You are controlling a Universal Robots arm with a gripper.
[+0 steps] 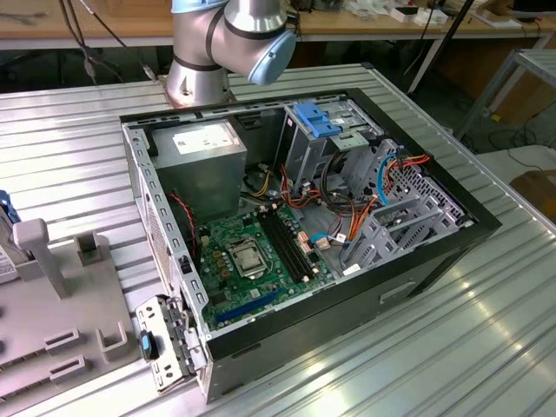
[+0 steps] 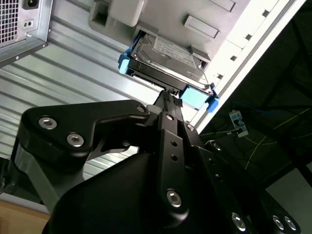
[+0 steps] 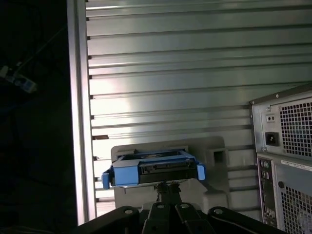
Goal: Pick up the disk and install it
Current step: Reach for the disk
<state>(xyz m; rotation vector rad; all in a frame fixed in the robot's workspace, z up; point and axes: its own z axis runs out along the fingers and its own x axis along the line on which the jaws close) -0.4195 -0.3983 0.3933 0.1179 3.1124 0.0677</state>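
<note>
Disk [image 3: 151,171] sits in grey holder [image 3: 214,156] by the counter [image 3: 195,73] edge. My claw [image 3: 165,187] at its connector end; clenched, can't tell if on anything. Risk: off-centre bite, disk tilts, blue rails [image 3: 117,175] snag holder

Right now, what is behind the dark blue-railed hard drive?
A pale grey plastic holder cradles the dark hard drive on the ribbed metal table. The drive covers its seat; the black pincer hides part of its near edge.
</note>
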